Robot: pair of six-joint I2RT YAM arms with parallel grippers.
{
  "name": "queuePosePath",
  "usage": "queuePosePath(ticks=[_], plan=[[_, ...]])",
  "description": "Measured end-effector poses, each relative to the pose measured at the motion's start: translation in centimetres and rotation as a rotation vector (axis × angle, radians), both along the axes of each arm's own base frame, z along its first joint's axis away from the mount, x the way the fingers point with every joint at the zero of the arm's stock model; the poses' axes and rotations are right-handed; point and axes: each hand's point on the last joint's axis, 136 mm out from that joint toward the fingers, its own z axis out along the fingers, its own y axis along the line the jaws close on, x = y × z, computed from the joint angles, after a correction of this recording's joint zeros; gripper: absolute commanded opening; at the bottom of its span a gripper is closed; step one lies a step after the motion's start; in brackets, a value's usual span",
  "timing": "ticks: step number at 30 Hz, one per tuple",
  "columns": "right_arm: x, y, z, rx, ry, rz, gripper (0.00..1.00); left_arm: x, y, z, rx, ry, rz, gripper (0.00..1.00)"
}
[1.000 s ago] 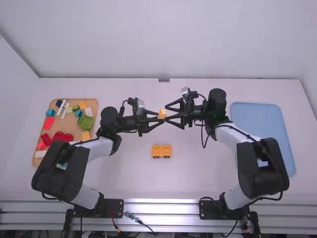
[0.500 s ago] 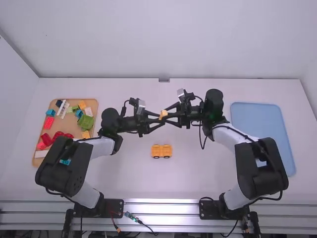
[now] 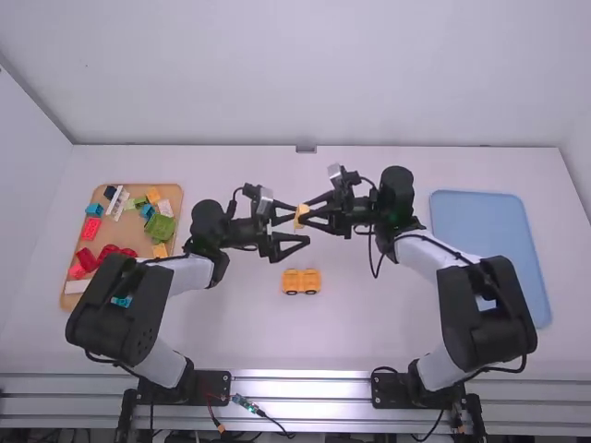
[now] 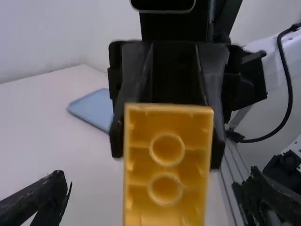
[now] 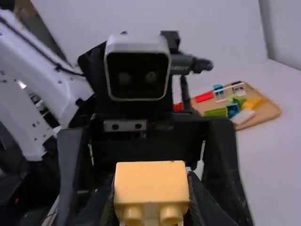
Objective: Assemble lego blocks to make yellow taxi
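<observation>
The left arm (image 3: 111, 309) and right arm (image 3: 485, 309) rise from the near edge and bend inward, ends face to face. Between them on the table (image 3: 249, 341) sits the wheeled base (image 3: 301, 278), long axis left to right. Farther, raised, the right gripper (image 3: 303, 212) grips a yellow block (image 3: 300, 220), long axis near upright, hollow underside toward the left gripper (image 3: 302, 224), its 2 fingers spread wide.
</observation>
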Motion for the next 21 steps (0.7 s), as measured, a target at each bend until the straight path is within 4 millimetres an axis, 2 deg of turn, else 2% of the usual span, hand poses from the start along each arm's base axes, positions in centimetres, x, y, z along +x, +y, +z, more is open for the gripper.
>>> queuePosePath(ticks=[3,5,6,9,10,13,14,18,21], plan=[[1.3,-0.7,-0.5,-0.016,0.051,-0.07,0.0,0.3,0.1,-1.8,0.039,0.08,0.016,0.99],[3.2,-1.9,-2.0,-0.055,0.145,-0.181,0.0,0.9,0.4,-4.4,0.108,0.193,0.053,0.99],[3.4,-2.0,-2.2,-0.063,0.16,-0.193,0.0,0.9,0.4,-4.7,0.118,0.208,0.058,0.99],[5.0,-3.5,-5.3,-0.157,0.278,-0.332,0.0,1.9,0.7,-6.7,0.212,0.283,0.101,0.99],[5.1,-3.6,-5.8,-0.175,0.292,-0.349,0.0,2.1,0.8,-6.9,0.232,0.291,0.109,0.99],[5.0,-5.4,-9.2,-0.371,0.405,-0.48,0.0,3.1,1.8,-8.5,0.382,0.341,0.161,0.99],[5.0,-5.5,-9.3,-0.383,0.409,-0.487,0.0,3.1,1.9,-8.5,0.39,0.344,0.164,0.99],[4.8,-7.4,-10.4,-0.653,0.393,-0.574,0.0,4.2,3.6,-8.8,0.578,0.321,0.215,0.99],[3.9,-8.0,-10.5,-0.894,0.28,-0.563,0.0,5.8,5.0,-7.5,0.704,0.239,0.256,0.99]])
